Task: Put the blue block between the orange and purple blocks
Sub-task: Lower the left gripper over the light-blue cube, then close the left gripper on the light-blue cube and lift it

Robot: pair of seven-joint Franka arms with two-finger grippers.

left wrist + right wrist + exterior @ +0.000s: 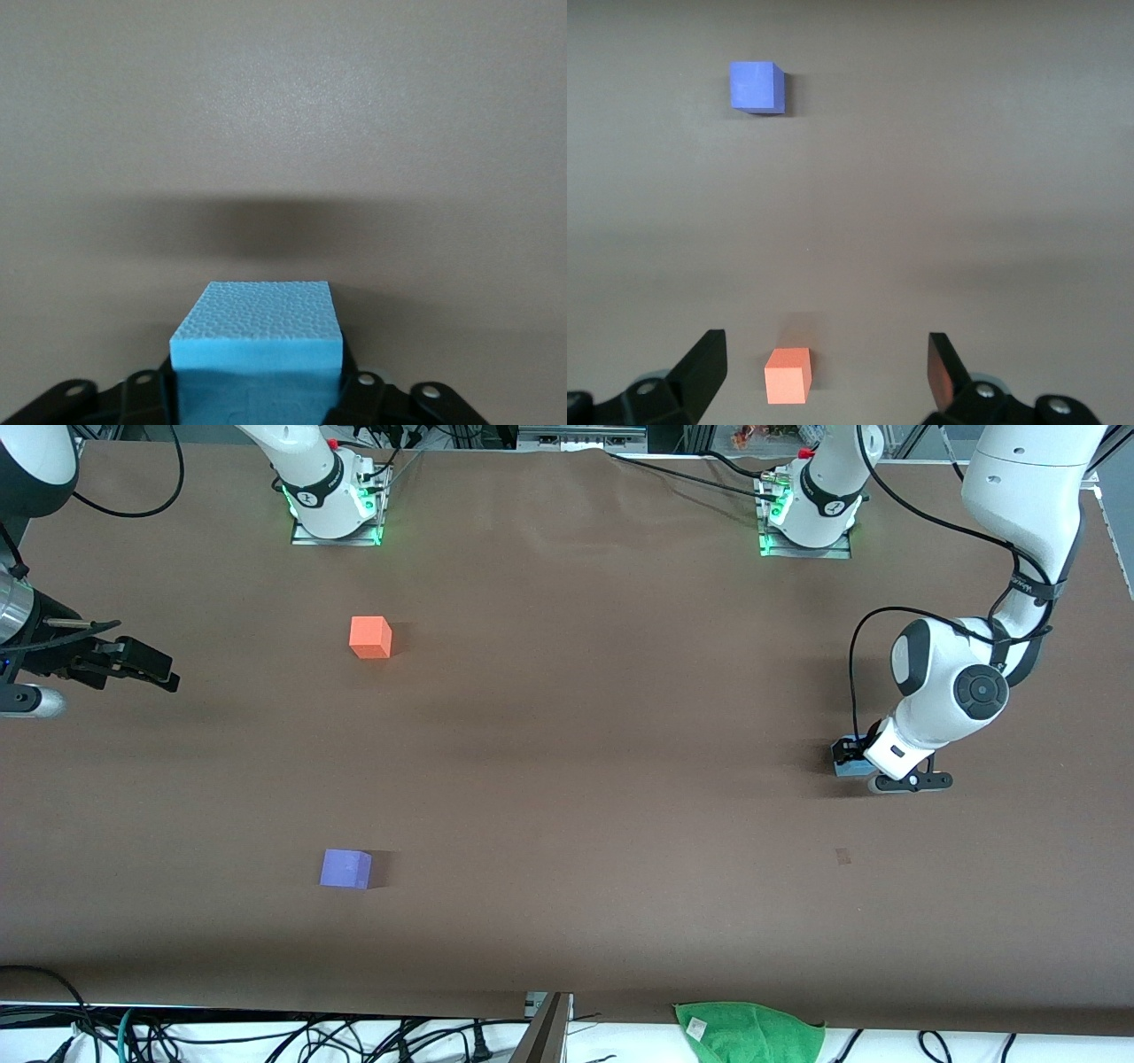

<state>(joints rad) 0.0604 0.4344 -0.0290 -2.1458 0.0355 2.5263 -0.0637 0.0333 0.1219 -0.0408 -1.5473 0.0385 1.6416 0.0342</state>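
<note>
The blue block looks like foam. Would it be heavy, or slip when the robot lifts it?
The blue block has a pebbled, foam-like surface, so it is probably light and slightly squashy. That rough texture should grip the left gripper well. Flat faces mean it will not roll.

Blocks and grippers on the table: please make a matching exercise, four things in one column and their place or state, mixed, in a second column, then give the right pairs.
Things:
1. blue block
2. orange block
3. purple block
4. right gripper

Places or states:
A. open, in the air at the right arm's end of the table
B. nearest to the front camera of the three blocks
C. between the fingers of the left gripper
D. on the table, nearest to the right arm's base

Pairs: 1-C, 2-D, 3-B, 4-A
</note>
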